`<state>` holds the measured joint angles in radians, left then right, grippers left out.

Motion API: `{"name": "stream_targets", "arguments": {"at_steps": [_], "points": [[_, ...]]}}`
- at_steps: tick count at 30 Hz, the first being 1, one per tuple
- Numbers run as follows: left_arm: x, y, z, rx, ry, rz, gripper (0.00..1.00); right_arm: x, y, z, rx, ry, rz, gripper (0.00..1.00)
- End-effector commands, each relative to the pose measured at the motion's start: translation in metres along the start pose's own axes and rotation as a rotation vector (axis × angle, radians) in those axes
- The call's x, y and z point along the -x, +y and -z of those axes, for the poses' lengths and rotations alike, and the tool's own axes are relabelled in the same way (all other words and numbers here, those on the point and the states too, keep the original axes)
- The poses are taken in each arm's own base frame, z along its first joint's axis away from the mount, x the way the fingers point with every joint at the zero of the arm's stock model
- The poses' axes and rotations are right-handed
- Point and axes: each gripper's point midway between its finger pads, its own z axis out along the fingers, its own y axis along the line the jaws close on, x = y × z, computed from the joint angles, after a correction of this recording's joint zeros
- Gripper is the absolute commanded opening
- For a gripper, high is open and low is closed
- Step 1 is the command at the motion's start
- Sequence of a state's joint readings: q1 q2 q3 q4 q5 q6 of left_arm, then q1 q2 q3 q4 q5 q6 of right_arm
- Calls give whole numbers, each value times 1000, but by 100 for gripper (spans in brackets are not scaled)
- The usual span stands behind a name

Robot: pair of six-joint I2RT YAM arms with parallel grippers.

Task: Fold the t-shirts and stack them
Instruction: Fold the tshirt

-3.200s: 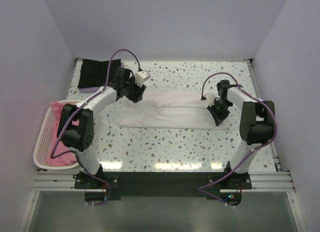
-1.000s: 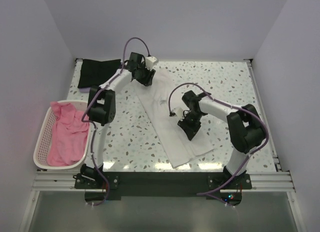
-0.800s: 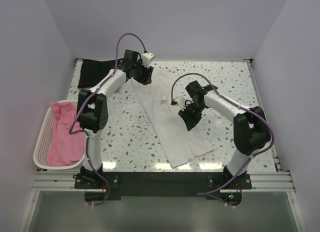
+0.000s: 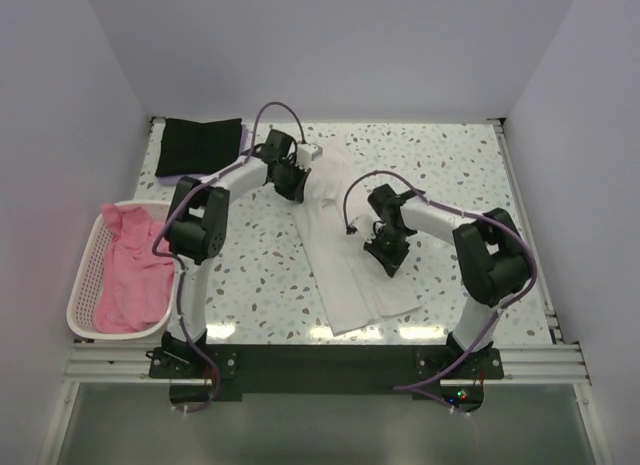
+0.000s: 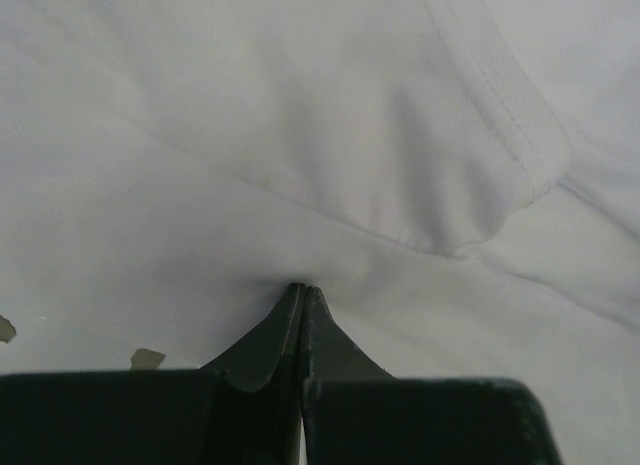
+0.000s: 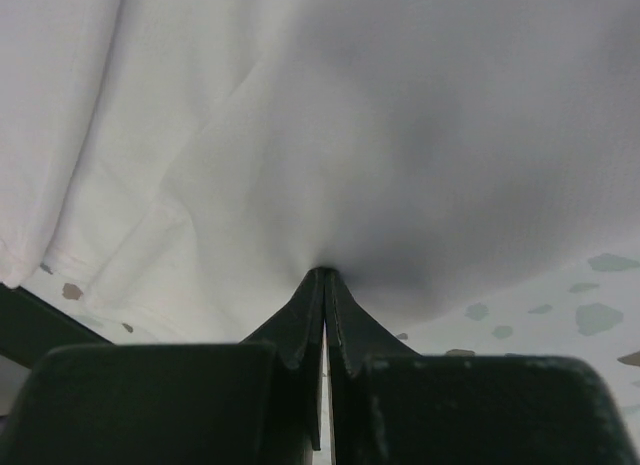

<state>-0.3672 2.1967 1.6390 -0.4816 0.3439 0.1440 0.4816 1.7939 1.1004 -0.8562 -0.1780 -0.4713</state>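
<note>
The white t-shirt (image 4: 345,260) lies folded lengthwise as a long strip across the middle of the table, running from far left to near right. My left gripper (image 4: 297,190) is shut on its far end; the left wrist view shows the shirt (image 5: 300,135) bunched at my closed tips (image 5: 301,289). My right gripper (image 4: 385,257) is shut on the shirt's right edge near its middle, and the right wrist view shows the cloth (image 6: 300,125) pinched at the tips (image 6: 323,275). A folded black t-shirt (image 4: 198,145) lies at the far left corner. A pink t-shirt (image 4: 130,270) sits in the basket.
The pale pink lattice basket (image 4: 82,285) hangs at the table's left edge. The speckled table (image 4: 460,165) has a raised rim at the far and right sides. Purple cables loop above both arms.
Both grippers turned the white shirt from lying crosswise to running diagonally from far left to near right. In the last second both have closed on it.
</note>
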Motion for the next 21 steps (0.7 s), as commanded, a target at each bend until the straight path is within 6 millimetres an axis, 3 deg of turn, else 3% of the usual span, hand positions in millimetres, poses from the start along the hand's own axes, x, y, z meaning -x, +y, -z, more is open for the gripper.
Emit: {"name": "stream_targets", "arguments": {"at_steps": [1, 7, 8, 11, 12, 13, 15, 16, 18, 19, 20, 21], "points": [[-11, 22, -21, 57, 57, -24, 0, -5, 34, -31, 138, 35, 31, 0], [25, 32, -35, 53, -1, -84, 1, 41, 70, -30, 314, -32, -12, 0], [36, 33, -32, 54, -23, -96, 1, 56, 74, -25, 337, -64, -21, 0], [54, 31, -21, 46, -80, -120, 1, 74, 74, -8, 344, -108, -19, 0], [60, 27, -16, 26, -105, -126, 2, 79, 74, 2, 337, -132, -9, 0], [74, 26, 2, 28, -154, -138, 2, 79, 73, 10, 336, -138, -12, 0], [82, 18, 17, 1, -204, -147, 3, 88, 71, 29, 323, -189, 3, 0], [96, 14, 39, 5, -253, -164, 3, 90, 67, 43, 308, -220, 0, 0], [94, 4, 51, -18, -270, -165, 4, 98, 53, 63, 249, -276, 1, 0], [101, -4, 71, -22, -302, -174, 4, 102, 42, 73, 214, -312, -12, 0], [88, -9, 69, -41, -284, -156, 4, 108, 32, 81, 174, -340, -23, 0], [90, -18, 82, -59, -306, -162, 4, 112, 16, 84, 111, -353, -37, 0]]}}
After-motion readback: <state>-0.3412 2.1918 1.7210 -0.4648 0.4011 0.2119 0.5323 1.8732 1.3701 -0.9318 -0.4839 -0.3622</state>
